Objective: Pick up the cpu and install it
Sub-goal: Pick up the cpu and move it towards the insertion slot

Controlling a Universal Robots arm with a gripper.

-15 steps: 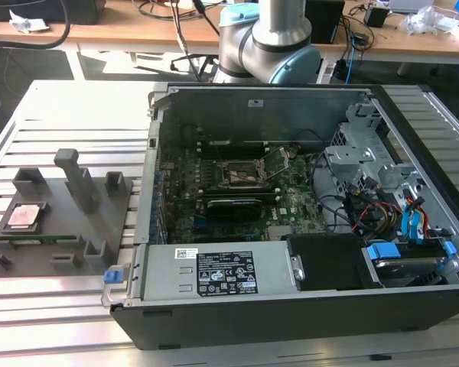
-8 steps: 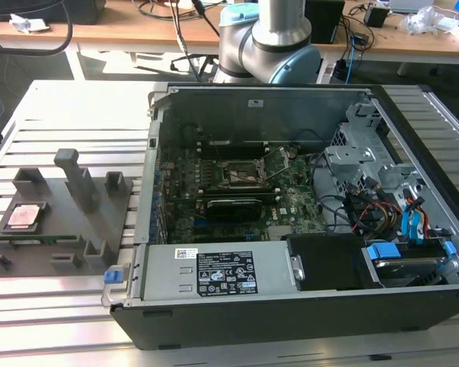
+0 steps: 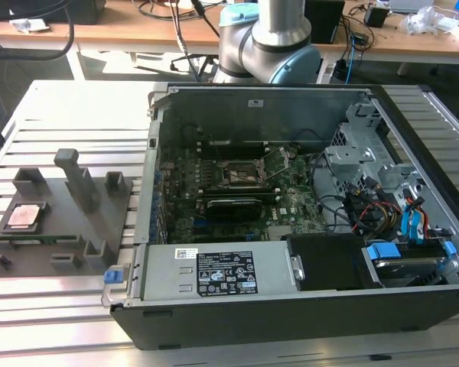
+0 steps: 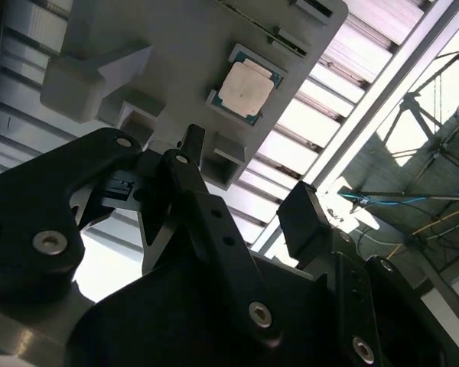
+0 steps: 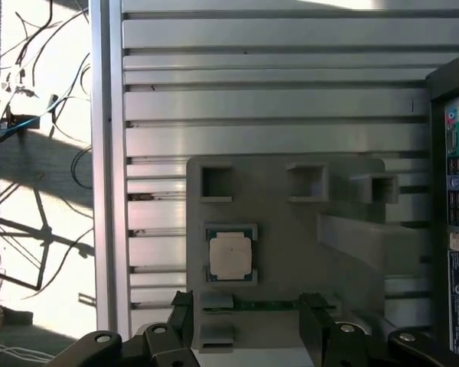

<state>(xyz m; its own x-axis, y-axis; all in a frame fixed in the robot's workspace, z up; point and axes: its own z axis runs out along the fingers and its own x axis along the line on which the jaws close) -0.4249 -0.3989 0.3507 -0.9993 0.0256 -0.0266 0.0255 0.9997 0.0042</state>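
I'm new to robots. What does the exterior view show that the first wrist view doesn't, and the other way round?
Exterior view: the open inside of the computer case, with the black socket frame on its circuit board, and the robot arm behind it.
First wrist view: the gripper, its black fingers spread apart and empty, with the grey holder beyond them.
Both: the cpu lying in that holder on the slatted table, outside the case.

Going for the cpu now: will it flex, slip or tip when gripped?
The cpu looks flat with a metal top, so probably rigid and light. Its thin edges offer little grip and may slip. It sits framed in the grey holder, so it is unlikely to slide or tip.
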